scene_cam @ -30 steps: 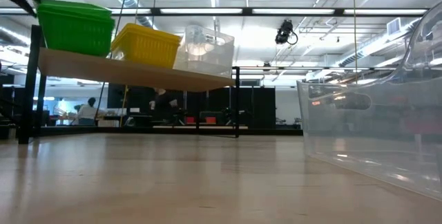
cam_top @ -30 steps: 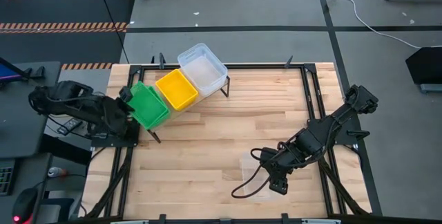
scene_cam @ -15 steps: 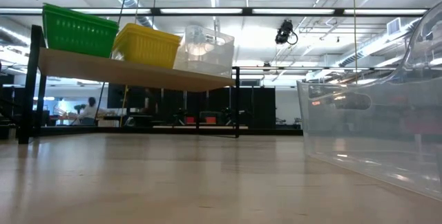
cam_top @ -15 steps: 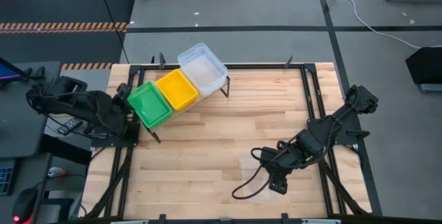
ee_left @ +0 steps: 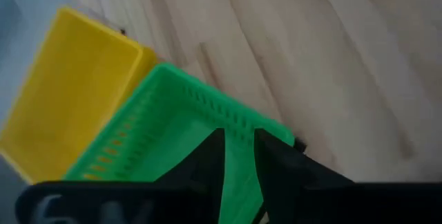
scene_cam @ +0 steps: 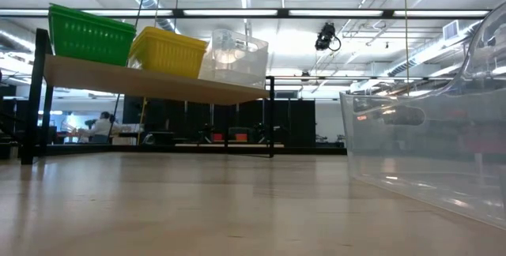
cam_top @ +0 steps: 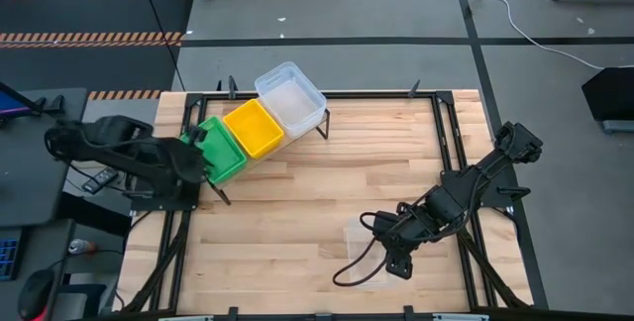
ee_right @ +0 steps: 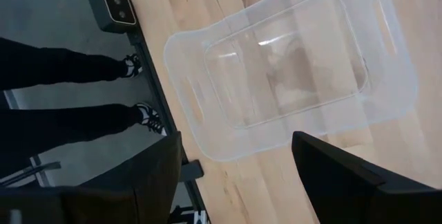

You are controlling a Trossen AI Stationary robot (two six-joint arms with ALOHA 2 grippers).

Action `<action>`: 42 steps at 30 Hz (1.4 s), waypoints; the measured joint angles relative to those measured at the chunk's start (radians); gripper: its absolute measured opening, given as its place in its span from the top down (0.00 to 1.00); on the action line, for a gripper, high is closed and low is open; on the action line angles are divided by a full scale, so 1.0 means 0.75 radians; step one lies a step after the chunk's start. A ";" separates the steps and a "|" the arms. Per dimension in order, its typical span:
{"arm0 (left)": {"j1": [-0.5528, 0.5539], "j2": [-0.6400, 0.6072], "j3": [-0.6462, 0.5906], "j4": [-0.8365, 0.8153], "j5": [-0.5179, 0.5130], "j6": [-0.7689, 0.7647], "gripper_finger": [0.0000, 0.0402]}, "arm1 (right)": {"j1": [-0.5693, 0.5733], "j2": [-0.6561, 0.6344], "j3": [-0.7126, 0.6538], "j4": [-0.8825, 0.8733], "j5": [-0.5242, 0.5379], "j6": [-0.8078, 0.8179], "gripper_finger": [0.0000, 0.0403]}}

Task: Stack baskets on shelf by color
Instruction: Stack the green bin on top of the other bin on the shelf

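The right gripper (cam_top: 394, 259) hangs right over the clear basket (ee_right: 290, 65) lying flat on the table (cam_top: 297, 212), jaws spread wide, nothing between them. That basket looks feather-light to me, thin and a bit springy, smooth walls that will likely be slick. I'd say the best hold is on one long rim, a finger inside and a finger outside; squeeze hard and the wall probably flexes. It's see-through, shallow, rounded at the corners, with a slot handle cut in each short end, open side up.

Over on the other side, the left gripper (ee_left: 238, 158) sits above the green basket (ee_left: 166, 141), its two dark fingers close together with just a narrow gap. From here I can't tell whether they pinch anything or only hover at the near rim. The green basket is ribbed along its wall, bright and stiffer-looking.

On the shelf (scene_cam: 150, 82) stand three in a row: green at the left gripper's end, the yellow basket (cam_top: 254, 128) touching it, then the clear stack (cam_top: 290, 98) at the far end.
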 joint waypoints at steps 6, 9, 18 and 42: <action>-0.001 0.125 0.028 0.049 0.002 -0.417 0.76 | 0.021 0.000 0.000 0.008 -0.011 0.003 0.31; -0.001 0.188 0.114 0.048 -0.002 -0.570 0.74 | 0.039 0.000 0.000 0.007 0.002 -0.003 0.31; 0.004 0.344 0.314 -0.069 0.016 -1.314 0.67 | 0.060 0.000 0.000 -0.027 0.029 -0.134 0.31; -0.011 0.730 0.313 -0.253 -0.057 -1.420 0.36 | 0.172 0.000 0.000 -0.138 0.094 -0.243 0.31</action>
